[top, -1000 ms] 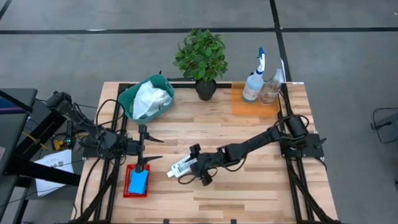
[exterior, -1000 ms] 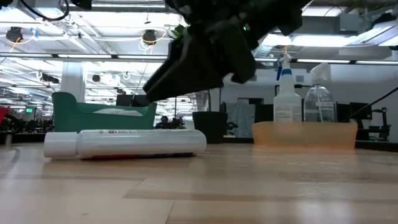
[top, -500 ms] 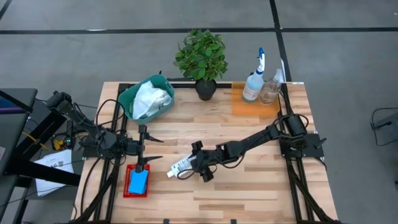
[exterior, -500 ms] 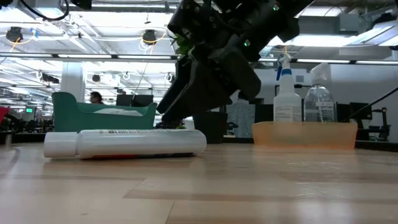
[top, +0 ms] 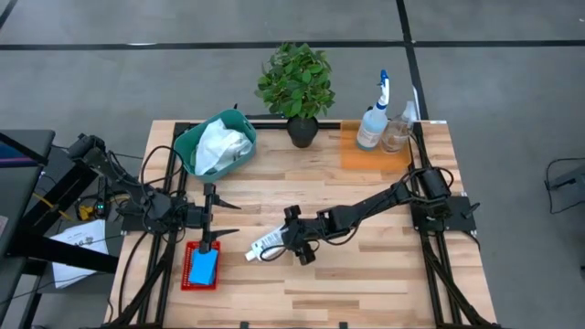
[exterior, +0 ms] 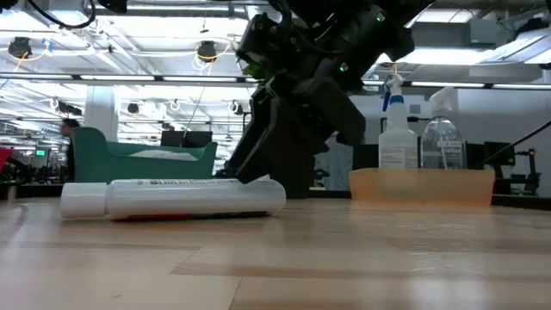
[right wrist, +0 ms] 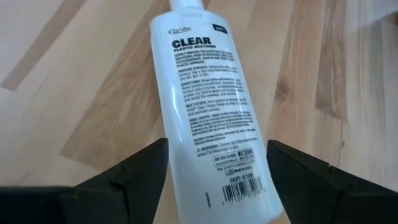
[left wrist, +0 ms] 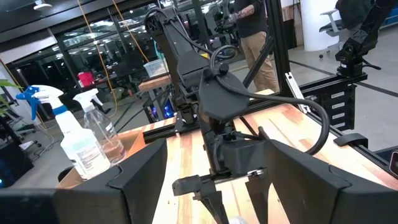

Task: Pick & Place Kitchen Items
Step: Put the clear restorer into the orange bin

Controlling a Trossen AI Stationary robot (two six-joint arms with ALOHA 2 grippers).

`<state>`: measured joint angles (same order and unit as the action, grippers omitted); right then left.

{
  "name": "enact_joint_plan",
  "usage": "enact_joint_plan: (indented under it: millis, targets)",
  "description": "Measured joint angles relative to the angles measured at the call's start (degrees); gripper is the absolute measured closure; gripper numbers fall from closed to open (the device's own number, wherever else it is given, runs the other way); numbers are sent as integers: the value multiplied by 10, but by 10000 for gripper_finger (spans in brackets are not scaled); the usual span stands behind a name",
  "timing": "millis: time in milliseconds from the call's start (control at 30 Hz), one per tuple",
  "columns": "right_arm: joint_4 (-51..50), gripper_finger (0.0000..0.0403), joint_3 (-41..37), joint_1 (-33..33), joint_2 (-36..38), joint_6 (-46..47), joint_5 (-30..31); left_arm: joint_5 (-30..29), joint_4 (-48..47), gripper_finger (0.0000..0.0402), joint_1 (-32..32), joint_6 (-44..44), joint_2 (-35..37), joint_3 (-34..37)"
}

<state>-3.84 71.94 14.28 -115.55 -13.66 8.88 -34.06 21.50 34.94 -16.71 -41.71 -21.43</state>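
Right gripper (top: 295, 239) lowered closer, fingers spread astride white bottle (top: 266, 244).

Readable print: one label only.
The small white labelled bottle (right wrist: 214, 112), lying on its side on the table, carries the bold word "CLEAR" above blocks of fine print too small to read.

Small white labelled bottle (top: 265, 244) lies on its side mid-table. Two clear spray bottles (top: 383, 121) stand upright at far right. Blue sponge (top: 203, 266) lies front left; white cloth (top: 219, 143) is bunched far left.
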Motion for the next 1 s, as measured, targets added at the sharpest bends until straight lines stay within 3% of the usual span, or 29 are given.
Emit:
enact_joint_plan:
  millis: [167,700,900,1000]
  targets:
    - [-5,138,0,-2,0,7,-4,0,0,137,0,0,0,0]
    - [-74,138,-1,16,16,63,-151,0,0,137,0,0,0,0]
    - [-66,138,0,45,59,47,-148,0,0,137,0,0,0,0]
    - [-27,138,0,57,66,17,-114,0,0,137,0,0,0,0]
